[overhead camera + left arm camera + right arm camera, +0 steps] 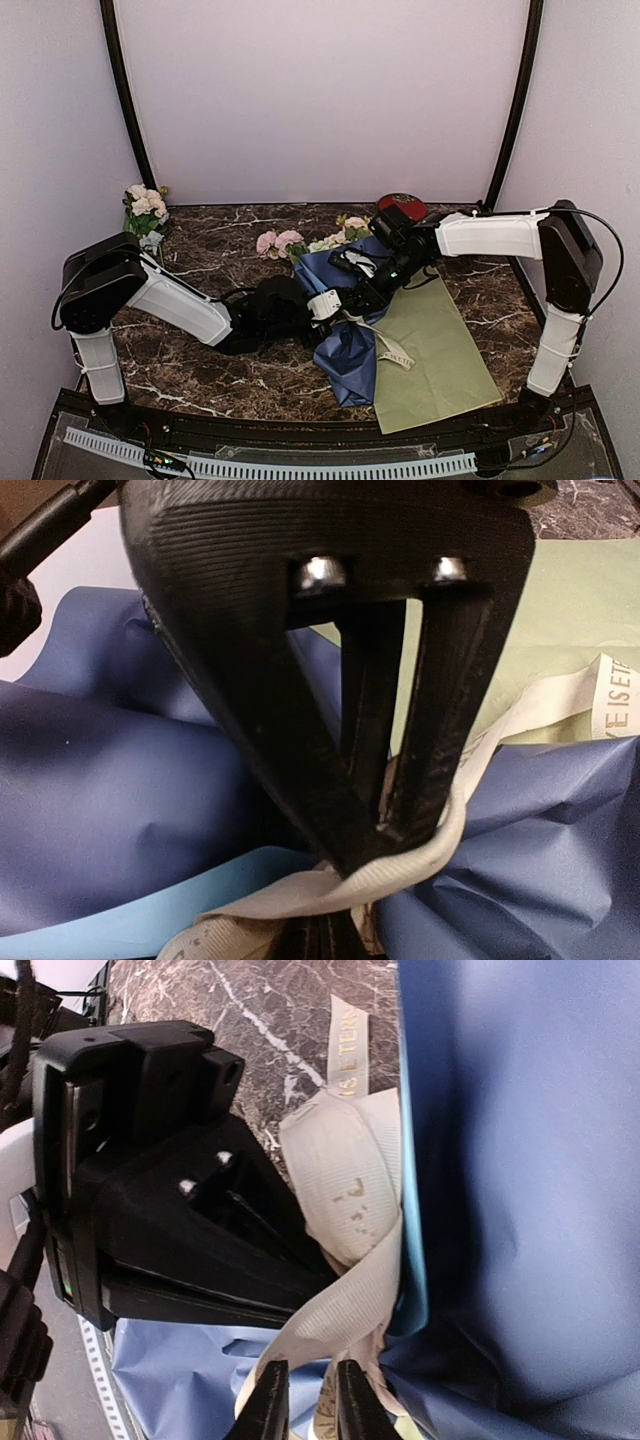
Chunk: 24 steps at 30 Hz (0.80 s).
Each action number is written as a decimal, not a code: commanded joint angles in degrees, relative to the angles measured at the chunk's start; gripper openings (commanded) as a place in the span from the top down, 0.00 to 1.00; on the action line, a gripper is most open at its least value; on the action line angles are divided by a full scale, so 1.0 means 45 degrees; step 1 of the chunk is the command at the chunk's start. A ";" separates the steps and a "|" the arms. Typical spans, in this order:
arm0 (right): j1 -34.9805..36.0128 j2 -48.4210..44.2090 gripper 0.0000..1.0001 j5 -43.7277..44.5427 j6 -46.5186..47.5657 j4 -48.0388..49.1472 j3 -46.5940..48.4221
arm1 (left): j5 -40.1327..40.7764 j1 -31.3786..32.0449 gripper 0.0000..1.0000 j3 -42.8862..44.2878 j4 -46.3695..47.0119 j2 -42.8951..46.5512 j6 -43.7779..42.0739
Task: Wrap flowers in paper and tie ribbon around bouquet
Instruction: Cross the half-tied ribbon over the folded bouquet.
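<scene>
The bouquet lies across the table's middle. Its pink and cream flowers (285,242) point to the far left, and the dark blue paper (350,360) narrows toward the near edge. The beige ribbon (392,352) trails off the cone to the right. My left gripper (338,312) is at the cone's waist, shut, with the ribbon (420,865) pinched and looped round its fingertips (385,825). My right gripper (362,300) meets it from the right. In the right wrist view its fingers (312,1405) stand slightly apart, with a ribbon strand (340,1170) running down into the gap beside the paper (520,1160).
A yellow-green sheet (435,350) lies under the bouquet's right side, reaching the near edge. Another flower bunch (145,210) leans in the far left corner. A red round object (402,205) sits behind the right wrist. The marble table (200,370) shows elsewhere.
</scene>
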<state>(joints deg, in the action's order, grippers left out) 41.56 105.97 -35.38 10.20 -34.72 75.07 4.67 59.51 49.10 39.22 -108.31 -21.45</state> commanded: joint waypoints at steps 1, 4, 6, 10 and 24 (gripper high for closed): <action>0.0168 0.0122 0.82 -0.0226 0.0125 0.0090 -0.0095 | -0.0290 -0.0040 1.00 -0.0074 0.0416 -0.0034 0.0277; 0.0212 0.0175 0.80 0.0018 0.0083 0.0136 -0.0046 | -0.0351 -0.0059 1.00 -0.0072 0.0485 -0.0013 0.0357; 0.0253 0.0214 0.80 0.0230 0.0061 0.0156 -0.0056 | -0.0382 -0.0069 1.00 -0.0072 0.0516 -0.0013 0.0409; 0.0313 0.0296 0.84 0.0791 0.0054 0.0119 -0.0061 | -0.0559 -0.0190 1.00 -0.0127 0.0651 0.0015 0.0648; 0.0364 0.0226 0.92 0.0645 0.0109 0.0114 0.0014 | -0.0705 -0.0235 1.00 -0.0141 0.0662 0.0001 0.0768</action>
<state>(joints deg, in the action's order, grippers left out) 42.57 106.61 -31.66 10.44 -34.72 75.07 2.28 58.70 49.08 40.66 -108.33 -18.79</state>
